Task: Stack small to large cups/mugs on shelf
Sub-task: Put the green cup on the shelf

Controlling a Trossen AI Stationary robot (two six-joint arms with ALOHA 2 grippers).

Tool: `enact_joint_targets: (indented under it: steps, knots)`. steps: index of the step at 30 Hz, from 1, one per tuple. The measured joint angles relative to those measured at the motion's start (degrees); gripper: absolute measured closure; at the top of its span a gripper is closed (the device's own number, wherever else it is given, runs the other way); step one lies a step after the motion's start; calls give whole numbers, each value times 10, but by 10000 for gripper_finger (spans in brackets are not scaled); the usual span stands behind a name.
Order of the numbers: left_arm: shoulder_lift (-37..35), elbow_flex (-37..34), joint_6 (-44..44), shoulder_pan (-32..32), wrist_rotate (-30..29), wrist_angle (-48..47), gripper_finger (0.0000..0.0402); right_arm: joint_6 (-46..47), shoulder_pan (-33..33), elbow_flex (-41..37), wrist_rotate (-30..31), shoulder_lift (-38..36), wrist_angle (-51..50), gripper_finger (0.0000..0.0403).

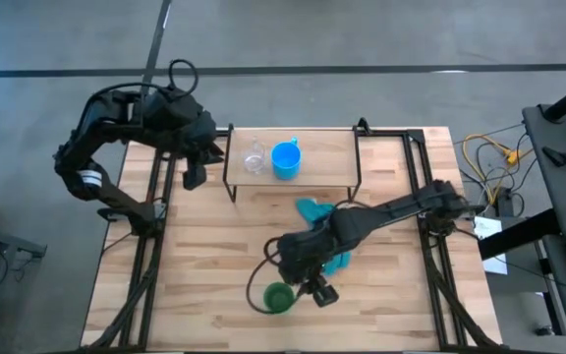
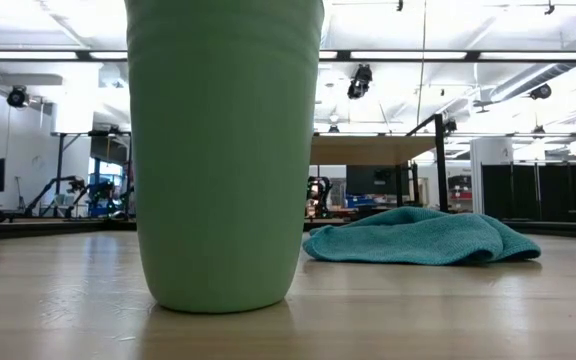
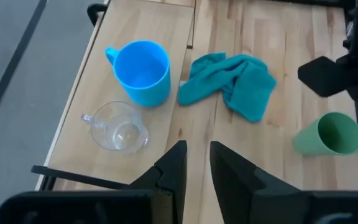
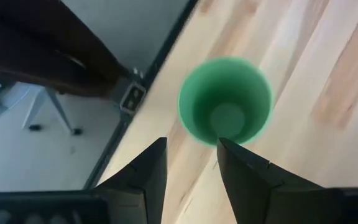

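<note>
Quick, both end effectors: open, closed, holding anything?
Left end effector: open, empty, near the shelf.
Right end effector: open, empty, above the green cup.

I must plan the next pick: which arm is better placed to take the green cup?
Right. The right gripper hangs open beside the green cup on the table; the left gripper waits far off by the shelf.

On the shelf (image 3: 98,81), the blue mug (image 3: 140,71) stands upright near the edge facing the tabletop (image 3: 291,37), with the clear glass cup (image 3: 118,127) just beside it. The teal cloth (image 3: 235,84) lies crumpled on the tabletop. The green cup (image 3: 329,134) sits farther across, seemingly just beside the other arm's dark end effector (image 3: 328,74).
</note>
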Motion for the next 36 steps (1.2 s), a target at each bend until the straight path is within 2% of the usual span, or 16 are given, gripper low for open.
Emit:
enact_joint_targets:
  steps: [5,13,29,36]
  knots:
    - [12,0,0,0,0,0,345,-2,7,56,0,57,-26,274]
    - [1,0,-1,0,0,0,345,-25,17,116,0,108,-70,277]
    - [-17,0,-1,0,0,0,345,-59,28,105,16,113,-58,275]
    - [-16,0,-1,0,0,0,345,-139,49,94,31,113,-49,274]
